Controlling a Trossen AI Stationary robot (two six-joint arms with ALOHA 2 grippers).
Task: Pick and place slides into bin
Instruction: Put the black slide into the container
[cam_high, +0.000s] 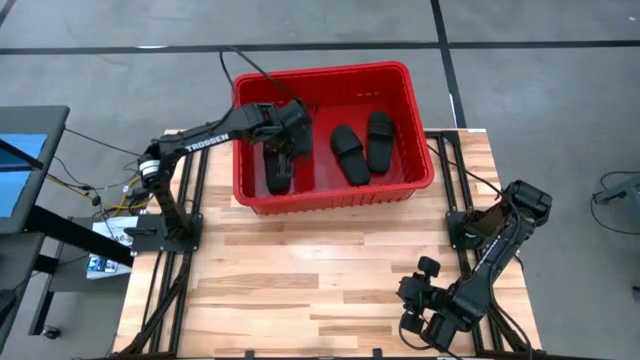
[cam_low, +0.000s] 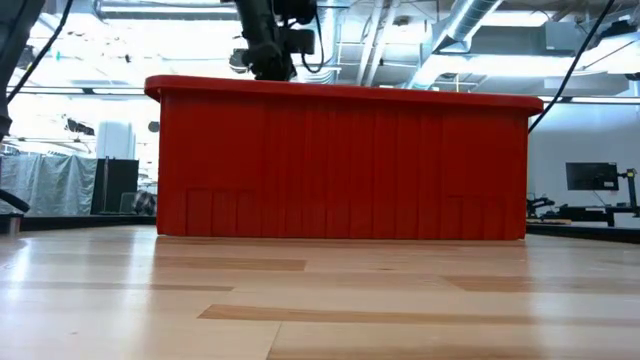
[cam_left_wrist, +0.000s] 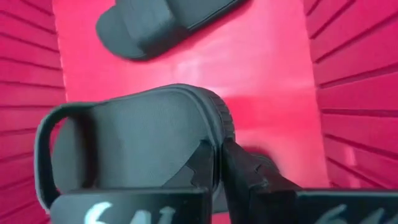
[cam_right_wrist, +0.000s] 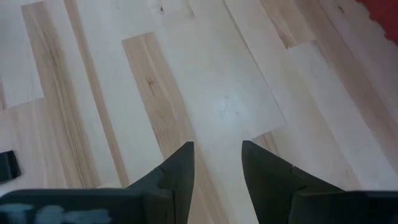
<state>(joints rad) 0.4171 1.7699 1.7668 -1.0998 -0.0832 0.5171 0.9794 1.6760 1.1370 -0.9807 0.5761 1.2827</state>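
Inside the bin (cam_high: 420, 180), left gripper (cam_high: 283, 150) clamping a slide (cam_left_wrist: 143, 137) (near left wall).

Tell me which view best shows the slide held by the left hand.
The left wrist view: the slide fills it, its edge pinched by the left hand. The high view shows it small and dark inside the bin. The low and right wrist views show none of it.

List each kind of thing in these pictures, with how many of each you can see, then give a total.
Black slides: 4, all inside the bin: two side by side, one held in the left gripper, one lying under it.
Red bin: 1.
Robot arms: 2; the right gripper is open over bare table.
Total: 7.
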